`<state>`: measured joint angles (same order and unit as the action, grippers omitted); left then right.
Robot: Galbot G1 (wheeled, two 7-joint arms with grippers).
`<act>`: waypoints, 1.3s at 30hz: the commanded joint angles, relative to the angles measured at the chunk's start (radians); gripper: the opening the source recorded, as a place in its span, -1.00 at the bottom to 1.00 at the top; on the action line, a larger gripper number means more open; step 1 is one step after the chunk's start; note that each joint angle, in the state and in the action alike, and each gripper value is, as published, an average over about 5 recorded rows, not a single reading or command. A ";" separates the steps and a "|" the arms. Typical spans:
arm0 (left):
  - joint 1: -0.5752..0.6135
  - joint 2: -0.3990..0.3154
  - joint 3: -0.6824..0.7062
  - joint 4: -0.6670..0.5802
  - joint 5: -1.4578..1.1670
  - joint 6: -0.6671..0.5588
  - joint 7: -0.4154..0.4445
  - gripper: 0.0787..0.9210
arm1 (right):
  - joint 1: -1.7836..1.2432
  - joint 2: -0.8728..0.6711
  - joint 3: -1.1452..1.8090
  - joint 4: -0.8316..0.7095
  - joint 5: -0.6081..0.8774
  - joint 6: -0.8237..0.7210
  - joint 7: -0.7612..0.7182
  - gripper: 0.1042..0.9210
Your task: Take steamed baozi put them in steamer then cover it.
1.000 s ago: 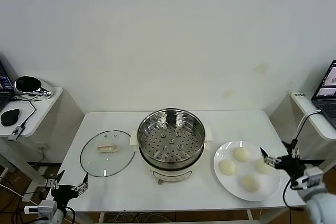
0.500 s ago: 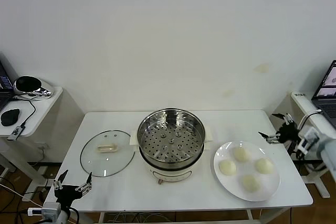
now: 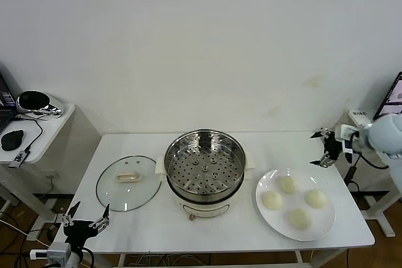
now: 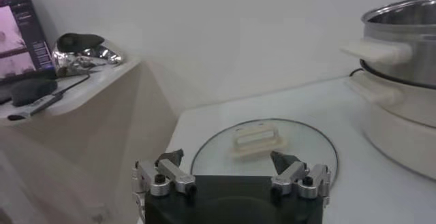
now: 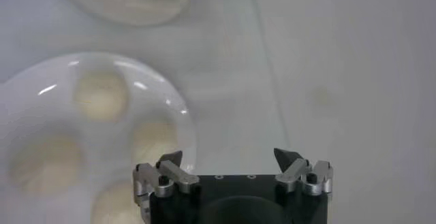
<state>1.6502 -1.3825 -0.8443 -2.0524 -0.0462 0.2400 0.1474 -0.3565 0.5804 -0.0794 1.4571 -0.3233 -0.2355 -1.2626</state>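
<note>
Right end effector (image 3: 321, 148): raised above the far right part of the desk (image 3: 157, 230), just beyond the white plate (image 3: 326, 221); fingers apart, holding nothing.

Left end effector (image 3: 85, 221): at the near left corner of the desk, fingers apart, holding nothing.

Steamed baozi (image 3: 288, 184): four, all resting on the plate at the right of the desk.

Steamer (image 3: 204, 166): centre of the desk, uncovered, perforated tray visible.

Cover (image 3: 128, 183): lying flat on the desk, just left of the steamer, handle up.
</note>
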 commanded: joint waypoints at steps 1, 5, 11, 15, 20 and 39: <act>0.009 -0.004 0.000 -0.005 0.000 0.000 -0.001 0.77 | 0.166 0.015 -0.232 -0.070 -0.051 0.015 -0.095 0.76; 0.008 -0.010 0.003 -0.006 0.002 0.001 0.001 0.77 | 0.138 0.078 -0.235 -0.113 -0.091 0.020 -0.092 0.76; 0.013 -0.006 0.002 0.002 0.002 0.000 -0.002 0.77 | 0.109 0.173 -0.224 -0.193 -0.153 0.034 -0.060 0.76; 0.013 -0.004 0.000 0.013 0.002 -0.001 -0.002 0.77 | 0.094 0.229 -0.200 -0.244 -0.174 0.053 -0.044 0.76; 0.012 -0.001 -0.002 0.019 0.002 0.000 -0.001 0.77 | 0.084 0.254 -0.197 -0.271 -0.208 0.064 -0.056 0.76; 0.008 -0.004 0.002 0.039 0.004 0.000 -0.001 0.77 | 0.044 0.266 -0.183 -0.318 -0.240 0.060 0.016 0.76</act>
<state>1.6578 -1.3858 -0.8421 -2.0121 -0.0425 0.2402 0.1463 -0.3140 0.8385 -0.2605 1.1509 -0.5516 -0.1763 -1.2594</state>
